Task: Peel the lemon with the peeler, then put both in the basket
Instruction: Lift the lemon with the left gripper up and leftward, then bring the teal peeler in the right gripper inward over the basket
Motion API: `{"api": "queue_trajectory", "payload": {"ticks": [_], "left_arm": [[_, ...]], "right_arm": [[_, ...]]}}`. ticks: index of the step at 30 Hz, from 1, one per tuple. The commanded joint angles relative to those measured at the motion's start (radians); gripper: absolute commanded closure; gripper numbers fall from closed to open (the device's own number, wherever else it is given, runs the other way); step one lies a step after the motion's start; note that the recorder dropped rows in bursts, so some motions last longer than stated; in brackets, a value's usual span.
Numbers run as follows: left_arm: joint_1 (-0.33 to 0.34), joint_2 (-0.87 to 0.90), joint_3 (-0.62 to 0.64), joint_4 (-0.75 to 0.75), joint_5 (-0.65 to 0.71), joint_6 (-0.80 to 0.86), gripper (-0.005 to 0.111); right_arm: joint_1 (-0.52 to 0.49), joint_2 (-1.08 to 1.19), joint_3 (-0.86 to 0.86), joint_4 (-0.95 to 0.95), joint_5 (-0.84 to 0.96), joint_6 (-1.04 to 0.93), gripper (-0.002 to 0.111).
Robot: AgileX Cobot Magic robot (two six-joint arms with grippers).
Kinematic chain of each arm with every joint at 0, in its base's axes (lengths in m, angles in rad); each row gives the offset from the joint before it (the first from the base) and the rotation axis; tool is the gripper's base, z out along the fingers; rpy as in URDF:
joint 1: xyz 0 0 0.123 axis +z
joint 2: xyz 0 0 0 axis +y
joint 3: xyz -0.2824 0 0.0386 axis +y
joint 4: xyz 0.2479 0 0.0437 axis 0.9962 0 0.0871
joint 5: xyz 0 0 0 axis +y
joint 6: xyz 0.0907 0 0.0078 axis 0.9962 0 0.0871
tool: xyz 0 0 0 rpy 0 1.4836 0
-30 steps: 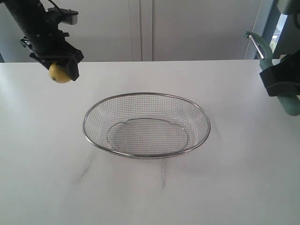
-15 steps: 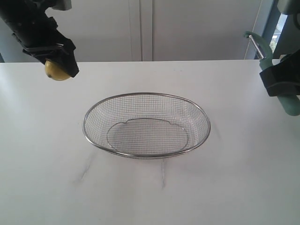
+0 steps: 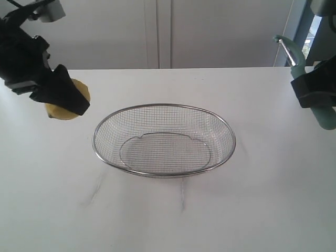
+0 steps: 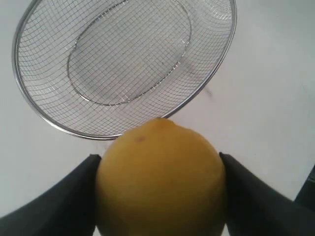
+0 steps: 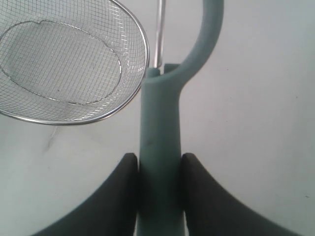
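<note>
My left gripper (image 3: 65,100) is shut on the round yellow lemon (image 3: 59,111), held above the table just left of the basket's rim. The left wrist view has the lemon (image 4: 160,179) filling the gap between both black fingers (image 4: 59,204), with the basket (image 4: 216,64) beyond it. The silver wire-mesh basket (image 3: 229,137) stands mid-table with nothing in it. At the far right, my right gripper (image 3: 314,94) is shut on the pale teal peeler (image 3: 324,116), blade head up. The right wrist view shows the peeler's handle (image 5: 160,147) clamped between the fingers (image 5: 120,191).
The basket stands on a white tabletop (image 3: 168,210). A pale wall with vertical seams (image 3: 157,31) runs behind the table's far edge.
My left arm has risen and turned, bringing the lemon higher above the table. The right arm and peeler have stayed still.
</note>
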Motion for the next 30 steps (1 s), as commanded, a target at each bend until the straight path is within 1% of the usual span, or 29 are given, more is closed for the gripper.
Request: {"api": "queue_trajectory", "payload": {"ticks": [1, 3, 7, 10, 13, 17, 19, 23, 30], "left_arm": [[-0.001, -0.156, 0.082, -0.036, -0.02, 0.017, 0.107], [-0.001, -0.22, 0.116, -0.036, -0.044, 0.017, 0.107], [-0.001, -0.339, 0.171, -0.036, -0.107, 0.071, 0.107], [-0.001, -0.388, 0.201, -0.036, -0.125, 0.112, 0.107], [-0.001, -0.395, 0.227, -0.036, -0.141, 0.144, 0.107], [-0.001, -0.393, 0.278, -0.056, -0.234, 0.125, 0.107], [-0.001, -0.393, 0.293, -0.069, -0.245, 0.114, 0.107], [-0.001, -0.393, 0.295, -0.082, -0.265, 0.118, 0.107], [-0.001, -0.393, 0.298, -0.082, -0.373, 0.122, 0.107]], "right_arm": [[-0.002, -0.008, -0.001, 0.001, -0.005, -0.003, 0.108], [-0.002, -0.008, -0.001, 0.001, -0.005, -0.003, 0.108], [-0.002, -0.008, -0.001, 0.001, -0.005, -0.003, 0.108], [-0.002, -0.008, -0.001, 0.001, -0.005, -0.003, 0.108], [-0.002, -0.008, -0.001, 0.001, -0.005, -0.003, 0.108], [-0.002, -0.008, -0.001, 0.001, -0.005, -0.003, 0.108], [-0.002, -0.008, -0.001, 0.001, -0.005, -0.003, 0.108], [-0.002, -0.008, -0.001, 0.001, -0.005, -0.003, 0.108], [-0.002, -0.008, -0.001, 0.001, -0.005, -0.003, 0.108]]}}
